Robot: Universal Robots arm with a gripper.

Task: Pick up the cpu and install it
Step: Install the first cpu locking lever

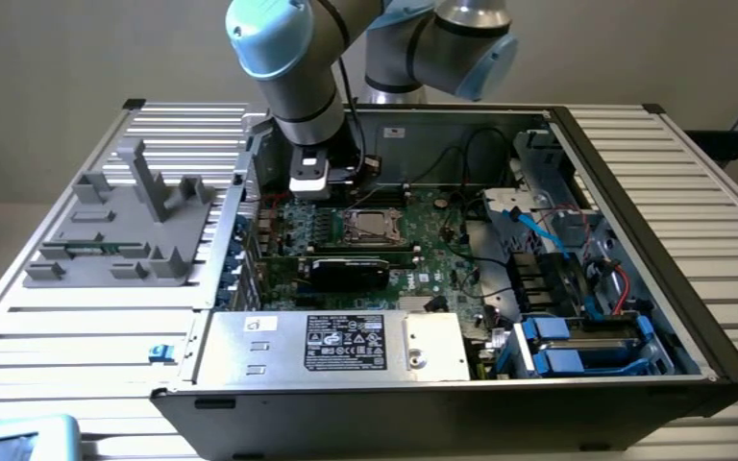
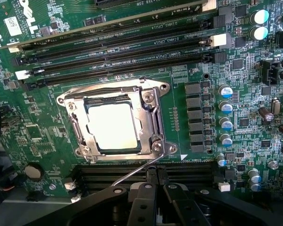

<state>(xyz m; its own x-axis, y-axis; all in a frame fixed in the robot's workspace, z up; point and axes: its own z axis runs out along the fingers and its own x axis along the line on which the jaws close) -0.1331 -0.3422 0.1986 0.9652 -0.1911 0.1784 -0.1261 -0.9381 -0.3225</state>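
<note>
Silver-beige metal marks the cpu (image 2: 109, 126) for you: it lies flat inside the socket's metal frame (image 2: 153, 101) on the green motherboard (image 2: 42, 136). The board sits within the open computer case (image 1: 679, 288), which stands on the slatted bench (image 1: 74, 327). Your gripper (image 2: 154, 178) hangs just beside that frame, its black fingers drawn together with nothing between them. A thin wire lever (image 2: 137, 172) slants from the frame's corner toward the fingertips. In the exterior view the arm reaches down into the case.
</note>
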